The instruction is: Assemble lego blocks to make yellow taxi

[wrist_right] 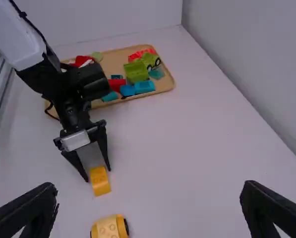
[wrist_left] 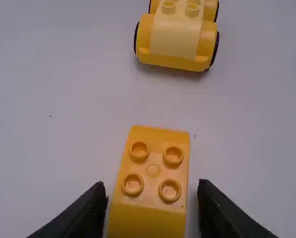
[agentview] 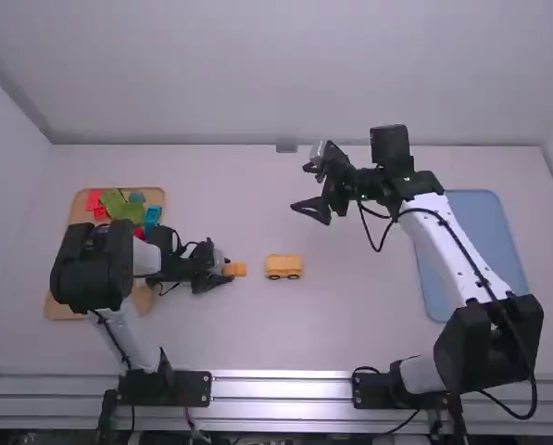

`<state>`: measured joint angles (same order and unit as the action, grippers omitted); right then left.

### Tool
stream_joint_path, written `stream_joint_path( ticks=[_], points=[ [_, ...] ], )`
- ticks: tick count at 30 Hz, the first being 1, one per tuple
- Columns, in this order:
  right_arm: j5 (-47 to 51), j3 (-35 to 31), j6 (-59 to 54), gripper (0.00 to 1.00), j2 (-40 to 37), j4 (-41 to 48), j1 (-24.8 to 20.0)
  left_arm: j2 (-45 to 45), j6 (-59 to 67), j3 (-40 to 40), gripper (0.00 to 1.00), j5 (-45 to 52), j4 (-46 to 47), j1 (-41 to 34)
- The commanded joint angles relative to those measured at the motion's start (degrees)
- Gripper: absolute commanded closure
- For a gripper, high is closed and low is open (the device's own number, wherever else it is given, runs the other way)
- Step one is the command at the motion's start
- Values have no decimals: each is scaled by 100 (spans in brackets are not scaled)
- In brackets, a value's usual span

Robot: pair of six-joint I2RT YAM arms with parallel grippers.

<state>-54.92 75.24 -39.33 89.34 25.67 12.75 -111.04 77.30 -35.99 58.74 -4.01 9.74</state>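
Left of centre, open black left gripper (wrist_left: pixel 152 187) straddles studded yellow plastic block (wrist_left: pixel 150 218), probably for a square side grip; yellow plastic wheeled base (wrist_left: pixel 176 35) sits near; black right gripper (wrist_right: pixel 150 191) open.

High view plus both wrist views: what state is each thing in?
Left end effector: open, fingers astride the yellow block.
Right end effector: open, nothing between its fingers.
Yellow block: studs up, apart from the car.
Car: upright on wheels, bare studs on top.
Wooden tray: loaded with toy pieces.
Blue tray: lying flat.
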Motion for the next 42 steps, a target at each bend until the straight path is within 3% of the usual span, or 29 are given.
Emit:
stream_joint_path(
  ticks=[1, 3, 10, 16, 20, 24, 31, 36, 42],
  points=[
    [-31, -33, -7, 2, -138, 7, -2, -94, 55, 7, 59, 17, 28, -72],
    [-31, -33, -9, 1, -138, 2, 11, -94, 55, 7, 69, 37, 4, -76],
    [70, -33, -11, 1, -138, 13, -4, -2, 13, -175, 88, 66, 267, -74],
    [1016, -140, -743, 1, -136, 772, 4, 525, 24, -627, 90, 81, 1410, -79],
    [977, -859, -1497, 1, -129, 511, 4, 955, 234, -898, 90, 319, 2162, -92],
    [922, -2212, -1370, 1, -129, -1180, -74, 1150, 306, -1069, 88, 483, 2378, -372],
    [37, -3768, -1093, 1, 22, -3510, -131, 1152, 310, -1137, 90, 422, 2105, -1078],
    [-450, -4046, -1032, 1, 549, -4131, -221, 1152, -321, -1132, 92, 275, 1576, -1504],
    [-516, -4041, -1010, 1, 1665, -5202, 66, 1152, -1257, -1132, 94, -114, 1032, -1847]
  ],
)
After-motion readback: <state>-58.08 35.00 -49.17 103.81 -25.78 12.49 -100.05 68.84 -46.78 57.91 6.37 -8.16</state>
